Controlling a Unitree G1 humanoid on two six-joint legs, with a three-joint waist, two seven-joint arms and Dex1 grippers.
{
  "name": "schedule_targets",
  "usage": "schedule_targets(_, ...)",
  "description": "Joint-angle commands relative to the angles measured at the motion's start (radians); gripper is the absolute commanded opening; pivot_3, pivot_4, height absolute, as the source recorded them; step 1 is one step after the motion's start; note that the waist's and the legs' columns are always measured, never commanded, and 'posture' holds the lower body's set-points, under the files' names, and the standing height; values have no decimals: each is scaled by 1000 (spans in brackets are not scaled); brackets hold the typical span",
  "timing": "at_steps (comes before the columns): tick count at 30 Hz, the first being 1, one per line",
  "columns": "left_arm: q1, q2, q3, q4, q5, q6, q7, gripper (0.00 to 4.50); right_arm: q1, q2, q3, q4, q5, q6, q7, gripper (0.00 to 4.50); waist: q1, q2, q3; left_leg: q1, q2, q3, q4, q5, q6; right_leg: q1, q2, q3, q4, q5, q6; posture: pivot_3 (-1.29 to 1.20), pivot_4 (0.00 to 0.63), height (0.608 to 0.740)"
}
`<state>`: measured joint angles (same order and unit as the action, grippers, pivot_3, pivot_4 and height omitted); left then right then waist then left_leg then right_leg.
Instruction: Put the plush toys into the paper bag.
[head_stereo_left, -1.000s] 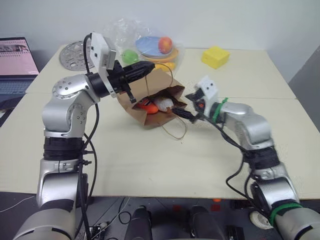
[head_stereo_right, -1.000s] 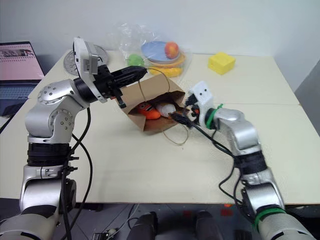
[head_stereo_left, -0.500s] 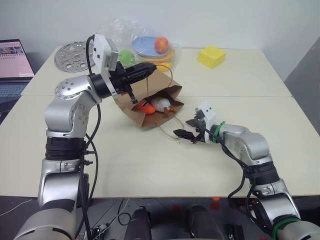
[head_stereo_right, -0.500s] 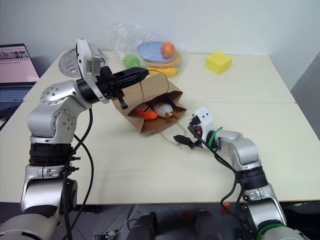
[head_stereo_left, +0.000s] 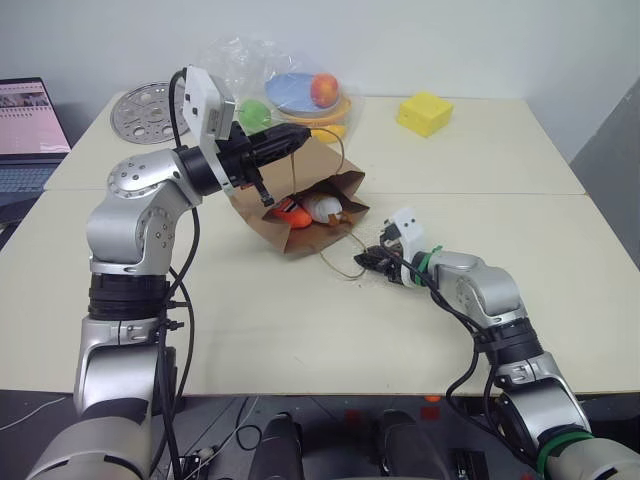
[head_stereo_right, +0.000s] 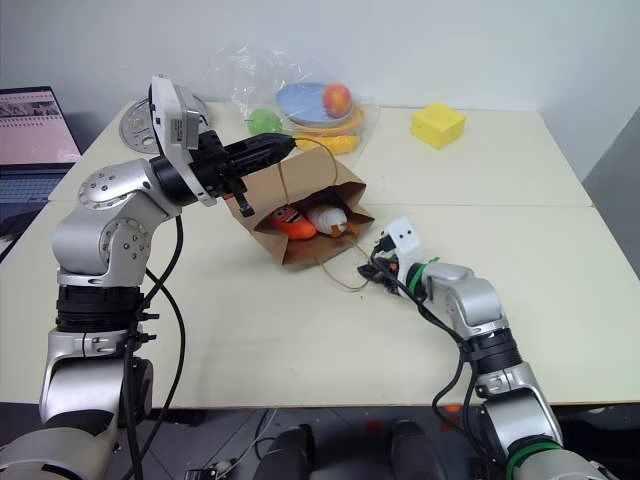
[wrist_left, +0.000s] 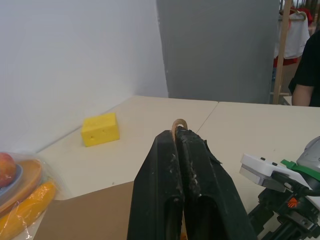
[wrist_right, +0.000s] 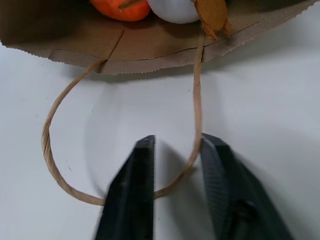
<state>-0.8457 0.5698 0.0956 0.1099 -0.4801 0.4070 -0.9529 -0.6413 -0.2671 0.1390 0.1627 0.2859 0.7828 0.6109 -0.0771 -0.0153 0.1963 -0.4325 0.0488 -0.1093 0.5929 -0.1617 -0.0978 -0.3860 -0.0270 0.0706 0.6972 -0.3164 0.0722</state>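
Right gripper low on the table, fingers narrowed around the bag's lower loop handle, small gap remaining; paper bag on its side just beyond, carrot and egg inside; left gripper clamped on upper handle; yellow block far back.
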Motion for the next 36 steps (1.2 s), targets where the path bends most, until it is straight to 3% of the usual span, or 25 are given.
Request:
schedule_targets(1,-1,21,26,-34,-2,-15,4,0,-12,-10,-23,-20,1,-34,7,43,-1,0,0,0,0,0,0,0,0,0,0,0,0,0,0,0,150,740)
schedule_targets(8,-4,28,30,-36,-10,2,14,0,-61,-62,-79,-106,76,38,49,43,2,0,0,0,0,0,0,0,0,0,0,0,0,0,0,0,150,740)
schedule_targets(14,-77,96,83,18,-68,81,-15,0,-328,-120,-245,-194,289,337,52,43,-6,2,2,0,0,0,0,0,0,-1,0,0,1,0,0,0,150,740)
schedule_targets(19,-93,96,83,61,-45,50,-18,0,-438,-86,-295,-167,338,409,-4,43,-5,2,2,0,0,0,-1,0,0,0,0,-1,0,0,0,0,150,740)
schedule_targets(28,-52,79,79,2,-80,96,-24,0,-391,-59,-285,-208,363,445,-56,43,-4,2,2,-1,0,0,-1,0,0,-1,0,0,0,0,0,0,150,740)
schedule_targets(32,60,96,42,-88,-95,153,-63,0,-352,-28,-285,-225,355,447,-113,43,-7,2,2,-1,0,0,-1,0,0,-1,0,0,0,0,0,0,150,740)
schedule_targets(36,71,86,42,-100,-98,171,-51,0,-336,-6,-273,-213,341,415,-143,43,-6,2,2,-1,0,0,-1,0,0,-2,0,0,1,0,0,0,150,740)
